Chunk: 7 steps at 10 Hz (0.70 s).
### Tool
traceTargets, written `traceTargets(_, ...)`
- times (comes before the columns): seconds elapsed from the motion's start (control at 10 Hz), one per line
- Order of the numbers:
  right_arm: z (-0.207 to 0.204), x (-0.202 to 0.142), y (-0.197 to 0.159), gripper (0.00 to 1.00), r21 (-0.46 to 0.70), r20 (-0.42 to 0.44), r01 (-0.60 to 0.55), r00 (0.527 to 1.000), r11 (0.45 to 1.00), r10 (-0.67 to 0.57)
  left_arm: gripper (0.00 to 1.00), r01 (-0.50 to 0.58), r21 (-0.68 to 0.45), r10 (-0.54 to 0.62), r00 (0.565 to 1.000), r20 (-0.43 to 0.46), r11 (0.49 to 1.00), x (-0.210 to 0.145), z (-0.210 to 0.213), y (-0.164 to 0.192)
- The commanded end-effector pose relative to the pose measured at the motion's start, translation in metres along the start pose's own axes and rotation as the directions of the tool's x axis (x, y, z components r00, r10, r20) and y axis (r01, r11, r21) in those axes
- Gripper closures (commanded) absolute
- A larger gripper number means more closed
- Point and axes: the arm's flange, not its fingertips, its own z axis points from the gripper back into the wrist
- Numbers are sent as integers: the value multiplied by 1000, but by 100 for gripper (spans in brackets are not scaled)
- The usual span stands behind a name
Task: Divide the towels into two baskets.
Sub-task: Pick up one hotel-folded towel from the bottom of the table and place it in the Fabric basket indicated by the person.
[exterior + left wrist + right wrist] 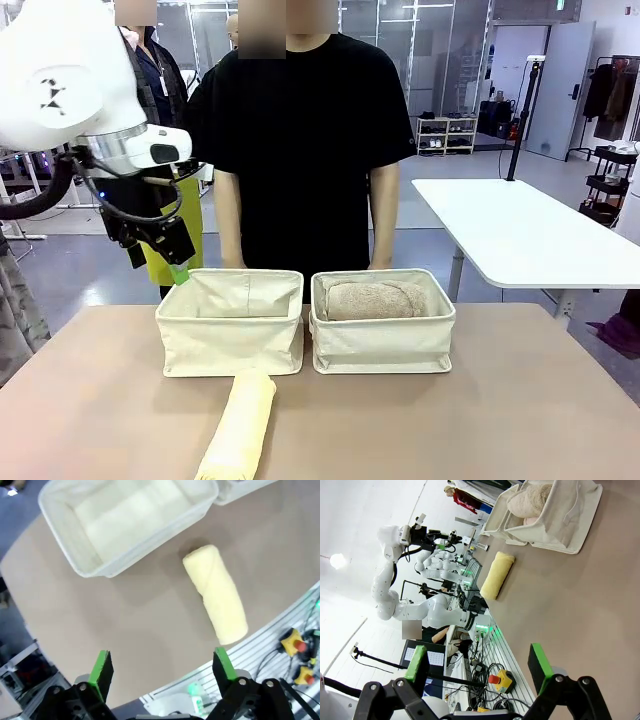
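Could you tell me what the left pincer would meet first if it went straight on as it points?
Most likely the bare table, between the nearer basket and the pale yellow towel, though depth is unclear.

The tan bench [520, 400] carries a cream canvas basket [230, 345] left of its middle and a matching second basket [385, 348] just beside it on the right, both toward the far edge. A rolled pale yellow towel [240, 425] lies before the first basket, one end just beside its front wall, the other close to the near edge.
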Motion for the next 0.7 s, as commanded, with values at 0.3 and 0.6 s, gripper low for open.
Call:
traceTargets(0.3, -2, -1, 3, 0, 0, 5, -6, 1000, 1000, 6, 0, 11, 32, -10, 1000, -24, 999, 9, 5, -5)
traceTargets(0.6, -2, -1, 3, 0, 0, 5, -6, 1000, 1000, 6, 0, 11, 32, -10, 1000, -24, 999, 9, 5, -5)
